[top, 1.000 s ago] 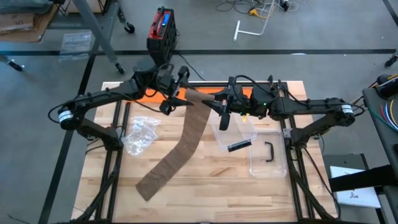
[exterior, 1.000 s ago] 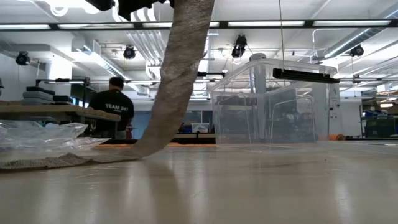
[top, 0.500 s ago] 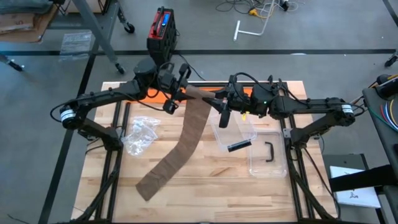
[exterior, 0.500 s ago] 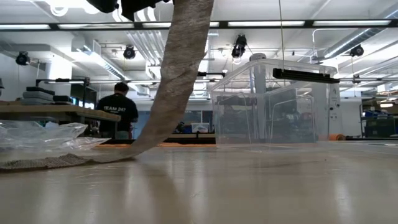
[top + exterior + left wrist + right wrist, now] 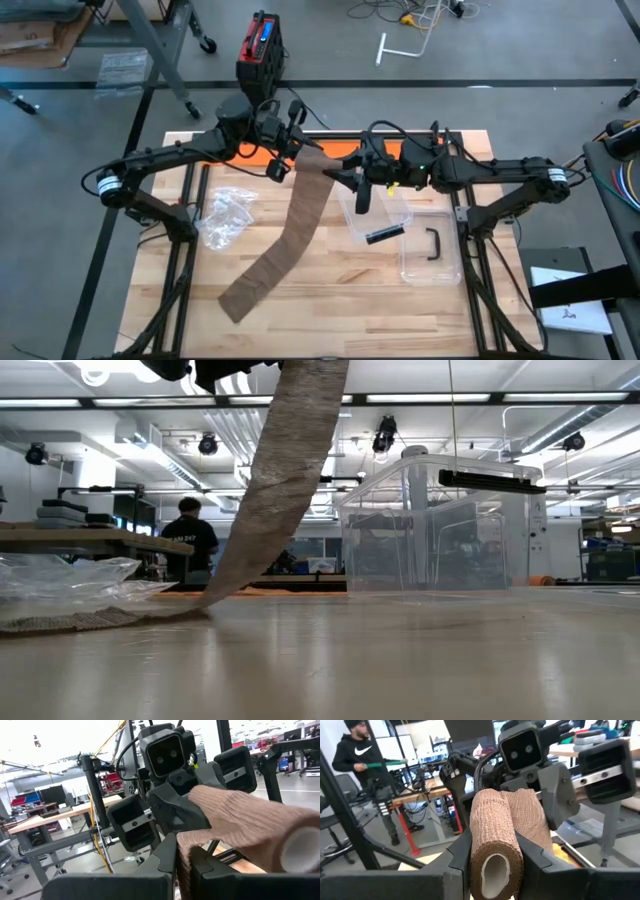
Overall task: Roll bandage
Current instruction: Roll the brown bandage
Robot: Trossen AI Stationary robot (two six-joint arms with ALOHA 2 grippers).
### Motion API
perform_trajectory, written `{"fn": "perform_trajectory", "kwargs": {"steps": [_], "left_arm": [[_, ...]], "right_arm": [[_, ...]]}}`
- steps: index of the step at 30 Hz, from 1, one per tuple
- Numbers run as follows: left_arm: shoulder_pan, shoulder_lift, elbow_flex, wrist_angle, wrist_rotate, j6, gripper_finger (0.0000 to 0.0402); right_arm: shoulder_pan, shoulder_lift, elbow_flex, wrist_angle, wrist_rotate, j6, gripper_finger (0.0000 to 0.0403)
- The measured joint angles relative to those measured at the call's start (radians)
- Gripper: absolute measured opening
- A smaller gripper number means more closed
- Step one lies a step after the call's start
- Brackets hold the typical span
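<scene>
Tan bandage (image 5: 296, 224) trails from seven o'clock on the tabletop (image 5: 330, 300) up to the two grippers near twelve. From above we cannot read the jaws; the wrist views show the right gripper (image 5: 492, 851) clamping the rolled core and the left gripper (image 5: 182, 857) pinching the loose strip tight.

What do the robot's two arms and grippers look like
Both arms are dark, jointed and slim, with black cables looping over them. The left arm carries a white band at its elbow, as does the right arm. The left gripper shows boxy black finger blocks with silver strips and a two-lens camera housing.
</scene>
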Motion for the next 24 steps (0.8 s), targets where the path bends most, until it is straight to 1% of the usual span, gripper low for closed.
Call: {"fn": "perform_trajectory", "kwargs": {"steps": [12, 19, 24], "left_arm": [[0.0, -0.005, 0.0, -0.001, -0.028, 0.008, 0.0], [0.009, -0.024, 0.0, -0.003, -0.033, 0.018, 0.0], [0.016, -0.025, 0.0, -0.058, -0.04, 0.04, 0.0]], "right_arm": [[0.0, -0.001, 0.001, -0.086, 0.002, 0.081, 0.0091], [0.0, -0.002, 0.002, -0.101, 0.0, 0.086, 0.0091], [0.001, -0.002, 0.001, -0.084, -0.003, 0.056, 0.0091]]}}
